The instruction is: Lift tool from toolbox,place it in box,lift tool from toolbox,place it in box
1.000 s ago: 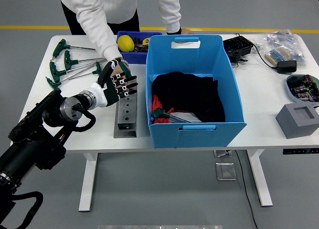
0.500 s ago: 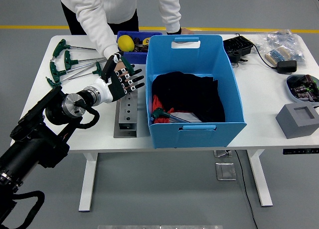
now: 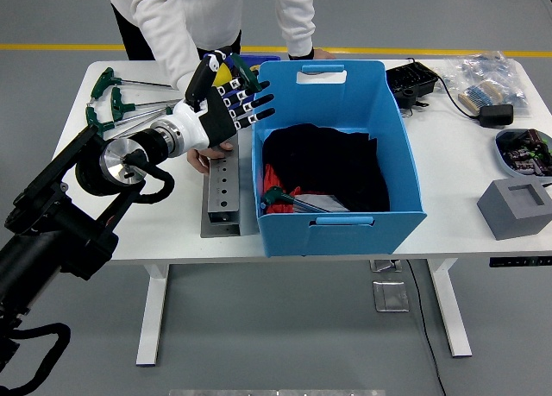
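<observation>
Green-handled tools [image 3: 116,111] lie on your counter [image 3: 155,215] at far left, apart from the blue box [image 3: 336,154]. Your left hand [image 3: 222,107] hovers beside the box's left wall, fingers [image 3: 257,101] spread, holding a green-handled tool. A person's hand [image 3: 210,157] rests on the metal block [image 3: 222,198].

Grey tool rack [image 3: 221,198] lies lengthwise beside the tall blue box [image 3: 336,154], green-handled tool [image 3: 280,199] already inside it.
</observation>
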